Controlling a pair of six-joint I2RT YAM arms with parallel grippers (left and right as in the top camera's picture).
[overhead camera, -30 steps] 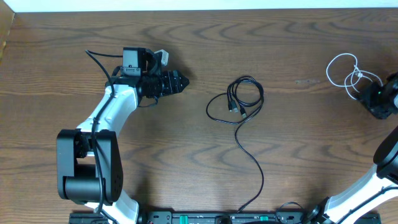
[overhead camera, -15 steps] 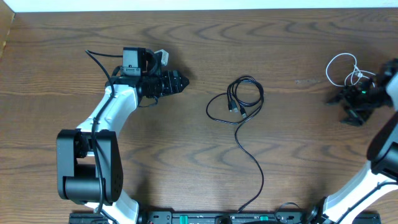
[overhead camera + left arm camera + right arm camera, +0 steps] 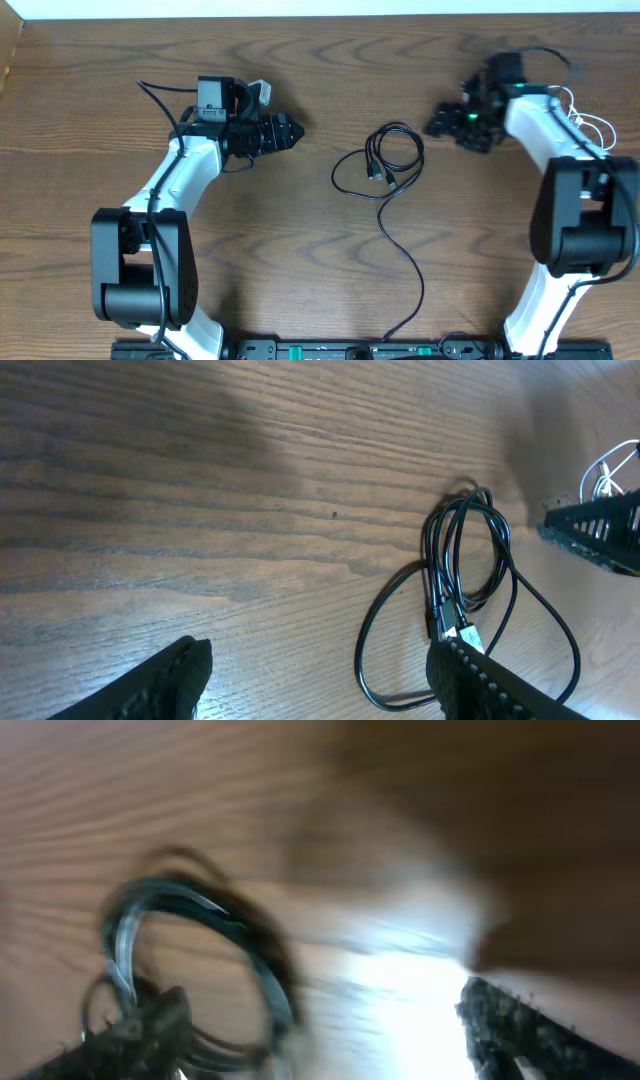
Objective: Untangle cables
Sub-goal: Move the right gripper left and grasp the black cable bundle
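- Table [image 3: 90, 70]: a brown wood-grain surface carried both cables, which lay well apart from each other.
- Black cable [image 3: 398, 150]: it lay just right of centre in the overhead view. It was coiled in a few overlapping loops, with its small plugs inside the coil. One long tail ran down in a curve to the bottom edge of the frame. Nothing touched it.
- White cable [image 3: 606, 481]: it lay in a small bundle at the upper right of the left wrist view. In the overhead view it sat at the far right, beside and partly hidden behind the right arm. Nothing had hold of it.
- Left hand [image 3: 290, 131]: it was in the upper left quarter of the overhead view, pointing right toward the black coil and well short of it. Its own camera showed the two fingers spread wide at the lower corners of the frame, with bare table and part of the black cable between them. It gripped nothing.
- Right hand [image 3: 438, 125]: it was at upper right in the overhead view, pointing left, near the upper right side of the black coil but apart from it. The white cable lay behind it, by the forearm.
- Right hand, state: its own camera view was heavily blurred, showing only a dark loop at left and two dark fingers, at lower left and lower right. The fingers were wide apart. No cable was seen in its grip.
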